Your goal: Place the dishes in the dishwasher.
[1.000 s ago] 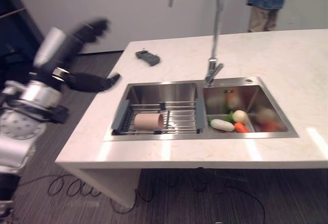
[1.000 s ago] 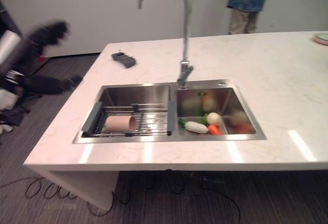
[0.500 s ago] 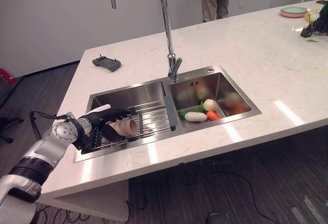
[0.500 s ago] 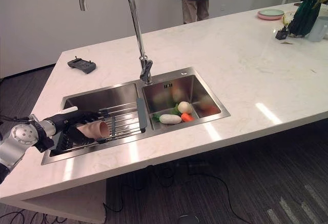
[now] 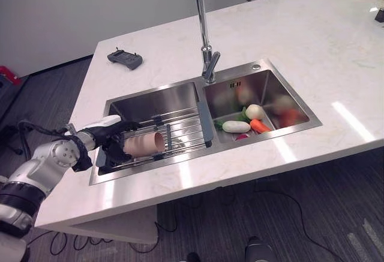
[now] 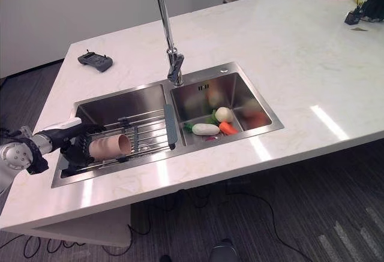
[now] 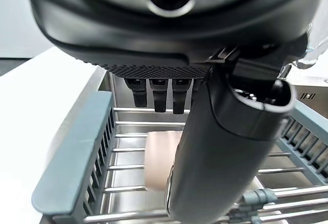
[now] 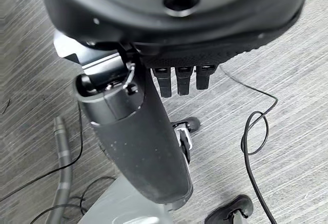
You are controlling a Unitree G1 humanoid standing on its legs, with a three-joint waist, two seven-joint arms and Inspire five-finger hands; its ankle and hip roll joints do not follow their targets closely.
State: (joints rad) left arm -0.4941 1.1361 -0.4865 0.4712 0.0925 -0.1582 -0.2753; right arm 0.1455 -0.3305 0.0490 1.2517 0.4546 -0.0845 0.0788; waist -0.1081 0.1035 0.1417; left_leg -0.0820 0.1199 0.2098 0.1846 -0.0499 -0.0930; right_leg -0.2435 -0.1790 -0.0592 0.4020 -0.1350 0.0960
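Beige plastic cup (image 5: 144,144) lies on its side on grey wire rack (image 5: 186,131) in left sink basin (image 5: 157,101). Left hand (image 5: 110,136) reaches at cup's base, fingers straight, not yet wrapped. Advice: curl round cup body before lifting clear of rack bars.

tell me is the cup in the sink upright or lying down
Lying on its side: the cup rests across the rack bars, mouth facing the right basin.

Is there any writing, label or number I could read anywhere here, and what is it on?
None can be read.
Sink: a small dark mark on the right basin's back wall, too small to read.
Remote on the counter: no legible print.
Cup by the left hand: plain.
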